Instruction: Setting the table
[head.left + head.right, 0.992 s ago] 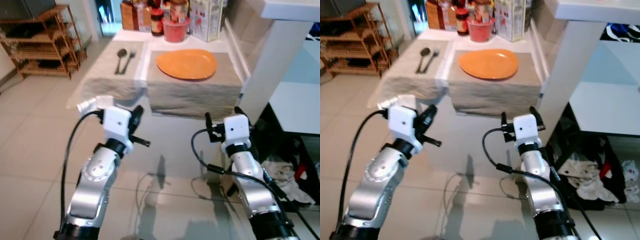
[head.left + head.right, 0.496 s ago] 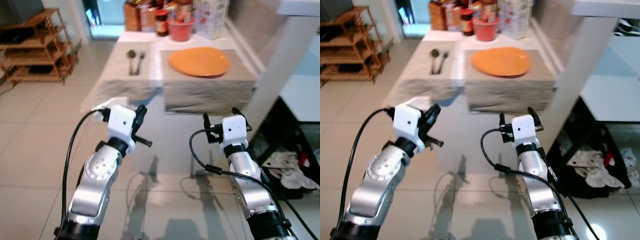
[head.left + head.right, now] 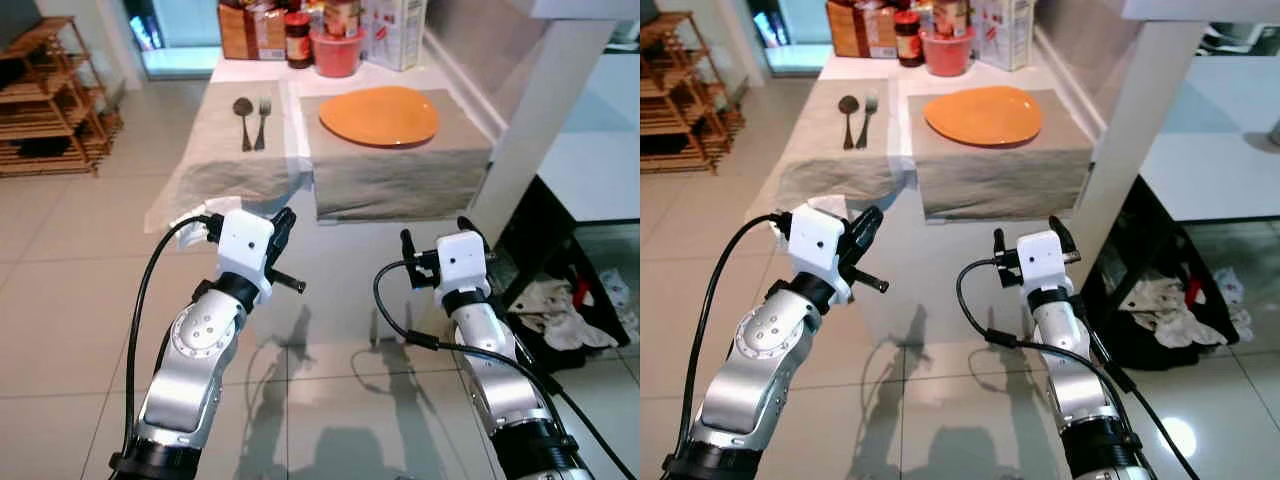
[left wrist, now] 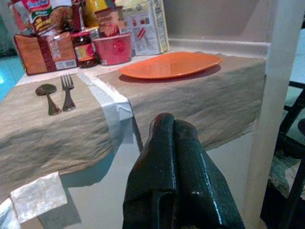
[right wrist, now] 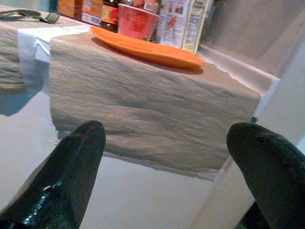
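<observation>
An orange plate [image 3: 379, 115] lies on the right beige placemat [image 3: 400, 175] of the table ahead. On the left placemat [image 3: 235, 150] a spoon [image 3: 243, 118] and a fork [image 3: 263, 120] lie side by side. Both mats hang over the table's near edge. My left gripper [image 3: 284, 218] is held up short of that edge, in front of the left mat, its fingers [image 4: 169, 143] pressed together and empty. In front of the right mat, lower than the left one, my right gripper [image 3: 436, 232] stands open with nothing between its fingers [image 5: 78, 152].
A red bowl [image 3: 334, 50], jars and boxes [image 3: 395, 30] crowd the table's far end. A white pillar [image 3: 540, 110] and a dark shelf with cloths [image 3: 570, 310] stand to the right. A wooden rack [image 3: 45, 100] is at far left. Tiled floor lies under my arms.
The whole picture has swayed sideways, so the camera moved. Both arms keep the same raised pose; the left gripper stays shut and the right stays open.
</observation>
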Controlling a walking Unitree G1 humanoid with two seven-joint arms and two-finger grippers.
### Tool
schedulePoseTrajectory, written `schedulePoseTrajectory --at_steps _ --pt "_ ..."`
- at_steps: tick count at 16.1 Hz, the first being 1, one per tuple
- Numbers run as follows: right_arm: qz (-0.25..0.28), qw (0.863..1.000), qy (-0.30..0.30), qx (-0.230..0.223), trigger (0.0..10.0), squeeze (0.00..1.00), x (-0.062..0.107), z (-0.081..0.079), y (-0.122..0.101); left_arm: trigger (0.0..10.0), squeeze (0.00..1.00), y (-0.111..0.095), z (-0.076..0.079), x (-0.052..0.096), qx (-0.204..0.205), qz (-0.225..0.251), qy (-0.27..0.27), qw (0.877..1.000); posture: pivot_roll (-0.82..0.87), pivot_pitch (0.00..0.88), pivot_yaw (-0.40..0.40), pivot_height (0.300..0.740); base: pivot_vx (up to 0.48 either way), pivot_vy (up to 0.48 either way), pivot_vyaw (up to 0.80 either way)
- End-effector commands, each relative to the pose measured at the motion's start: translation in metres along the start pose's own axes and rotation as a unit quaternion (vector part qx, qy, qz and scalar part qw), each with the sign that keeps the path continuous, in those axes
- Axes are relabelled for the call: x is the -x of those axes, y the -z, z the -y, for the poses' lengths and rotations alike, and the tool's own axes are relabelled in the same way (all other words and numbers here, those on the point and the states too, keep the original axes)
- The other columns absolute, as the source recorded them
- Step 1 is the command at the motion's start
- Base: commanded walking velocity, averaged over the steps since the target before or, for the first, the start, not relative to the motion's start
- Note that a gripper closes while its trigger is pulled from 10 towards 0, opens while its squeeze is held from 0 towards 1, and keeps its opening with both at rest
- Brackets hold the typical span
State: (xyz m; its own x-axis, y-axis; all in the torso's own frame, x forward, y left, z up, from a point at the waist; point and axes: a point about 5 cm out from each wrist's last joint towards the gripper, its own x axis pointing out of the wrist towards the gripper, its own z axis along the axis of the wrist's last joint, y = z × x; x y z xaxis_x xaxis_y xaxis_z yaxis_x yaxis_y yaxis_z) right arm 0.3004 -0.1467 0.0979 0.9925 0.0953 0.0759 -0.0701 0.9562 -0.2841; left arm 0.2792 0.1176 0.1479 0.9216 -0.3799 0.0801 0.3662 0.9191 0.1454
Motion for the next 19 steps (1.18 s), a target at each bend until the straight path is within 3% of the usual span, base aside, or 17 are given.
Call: schedulePoseTrajectory --at_steps 1,4,8,13,19 --pt "0.009 1.0 -0.006 0.003 10.0 0.0 -0.004 -0.001 -0.004 0.0 0.0 0.0 -0.001 -0.001 -0.006 0.005 0.001 1.0 0.0 0.0 0.035 0.74 0.48 0.0 0.0" --pt "0.011 1.0 -0.011 0.007 10.0 0.0 -0.005 -0.003 -0.005 0.0 0.0 -0.001 0.0 -0.001 -0.009 0.012 0.011 1.0 0.0 0.0 0.038 0.74 0.48 0.0 0.0" --pt "0.024 1.0 -0.005 0.001 10.0 0.0 -0.006 -0.002 -0.009 0.0 0.0 -0.004 0.002 -0.003 -0.004 0.022 0.013 1.0 0.0 0.0 0.037 0.74 0.48 0.0 -0.73" --pt "0.037 0.999 -0.001 0.012 10.0 0.0 -0.009 0.0 -0.014 0.0 0.0 -0.01 0.008 -0.006 -0.001 0.04 0.024 0.999 0.0 0.0 0.034 0.74 0.48 0.0 0.0" --pt "0.084 0.996 0.002 0.024 10.0 0.0 -0.011 0.001 -0.03 0.0 0.0 -0.012 0.006 -0.01 0.003 0.044 0.012 0.999 -0.01 0.0 0.032 0.74 0.0 0.0 0.0"
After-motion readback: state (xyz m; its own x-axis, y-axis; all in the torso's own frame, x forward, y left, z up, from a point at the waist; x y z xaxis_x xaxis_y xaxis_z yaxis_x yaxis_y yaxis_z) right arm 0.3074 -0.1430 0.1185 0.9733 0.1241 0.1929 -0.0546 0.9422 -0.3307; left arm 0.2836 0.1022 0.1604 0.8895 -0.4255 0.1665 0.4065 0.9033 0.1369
